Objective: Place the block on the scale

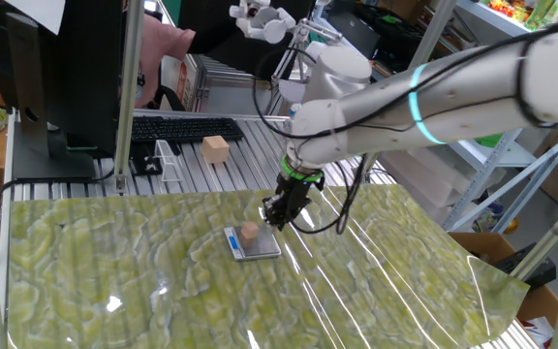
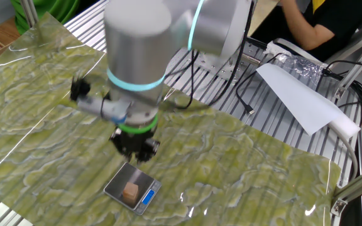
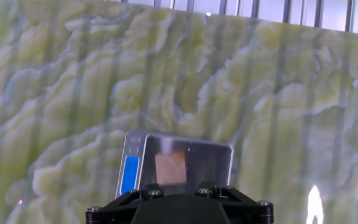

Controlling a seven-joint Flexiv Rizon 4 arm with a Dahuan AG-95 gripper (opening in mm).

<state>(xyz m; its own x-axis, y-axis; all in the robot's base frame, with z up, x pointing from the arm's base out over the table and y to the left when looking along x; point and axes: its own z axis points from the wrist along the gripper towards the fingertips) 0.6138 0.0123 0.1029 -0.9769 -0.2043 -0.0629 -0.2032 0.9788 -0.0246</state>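
Fingers [image 1: 277, 215] above scale [image 1: 258, 247] w/ block [image 1: 250, 233], tips hidden, open/closed state unclear.

Arm [image 1: 453, 102]: glossy white-silver cylindrical links, cyan light ring at a joint, green ring above the wrist. Black cables looped alongside. Gripper [image 1: 281, 211]: small, black, angular; hand view showed silver screws on its black housing [image 3: 179, 208].

Keyboard [image 1: 187, 128], pale wooden cube [image 1: 215, 148]
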